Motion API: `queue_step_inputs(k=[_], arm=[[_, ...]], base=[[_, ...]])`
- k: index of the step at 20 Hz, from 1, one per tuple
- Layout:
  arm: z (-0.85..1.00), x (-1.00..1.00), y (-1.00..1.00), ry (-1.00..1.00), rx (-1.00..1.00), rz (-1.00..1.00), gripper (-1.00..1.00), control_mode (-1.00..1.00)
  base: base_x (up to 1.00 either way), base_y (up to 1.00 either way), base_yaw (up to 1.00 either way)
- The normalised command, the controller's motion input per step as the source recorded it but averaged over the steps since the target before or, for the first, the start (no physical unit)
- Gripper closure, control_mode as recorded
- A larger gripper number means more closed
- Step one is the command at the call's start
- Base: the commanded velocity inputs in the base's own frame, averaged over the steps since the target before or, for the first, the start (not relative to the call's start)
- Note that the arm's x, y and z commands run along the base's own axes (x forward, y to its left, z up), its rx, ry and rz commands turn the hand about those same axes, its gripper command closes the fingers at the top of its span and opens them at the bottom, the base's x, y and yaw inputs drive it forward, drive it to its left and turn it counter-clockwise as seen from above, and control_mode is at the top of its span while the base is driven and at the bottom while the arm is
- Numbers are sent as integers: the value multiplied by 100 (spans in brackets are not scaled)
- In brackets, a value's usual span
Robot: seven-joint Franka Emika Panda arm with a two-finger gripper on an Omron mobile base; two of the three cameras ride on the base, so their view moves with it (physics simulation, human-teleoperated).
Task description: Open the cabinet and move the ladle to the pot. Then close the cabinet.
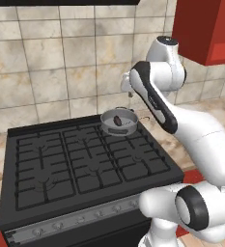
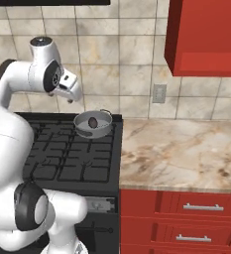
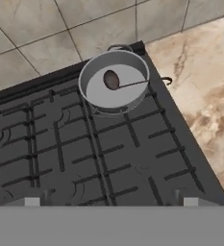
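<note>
The grey pot (image 1: 106, 126) (image 2: 81, 128) (image 3: 132, 98) sits on the back right burner of the black stove. The dark brown ladle (image 1: 118, 119) (image 2: 92, 121) (image 3: 112, 79) lies inside it, bowl down, with its thin handle reaching over the rim towards the counter. My gripper (image 1: 130, 95) (image 2: 71, 100) (image 3: 111, 202) hangs open high above and in front of the pot, holding nothing, its fingertips (image 3: 31, 202) spread wide. The red cabinet (image 1: 205, 29) (image 2: 206, 34) hangs on the wall to the upper right, and its front is open.
The black stove (image 1: 85, 164) (image 2: 72, 154) (image 3: 108, 153) has bare grates in front of the pot. A marble counter (image 2: 181, 149) (image 3: 205, 86) lies to its right over red drawers (image 2: 201, 208). A wall outlet (image 2: 159, 93) sits on the tiled backsplash.
</note>
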Motion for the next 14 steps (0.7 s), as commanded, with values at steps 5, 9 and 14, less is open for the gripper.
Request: queue_step_inputs(k=[5,9,14], arm=[[4,-100,-1,9,-8,23,-100,-100],[0,-84,0,6,-14,16,-100,-100],[0,-34,0,1,-7,10,-100,-100]], base=[[0,0,0],[0,0,0],[0,0,0]])
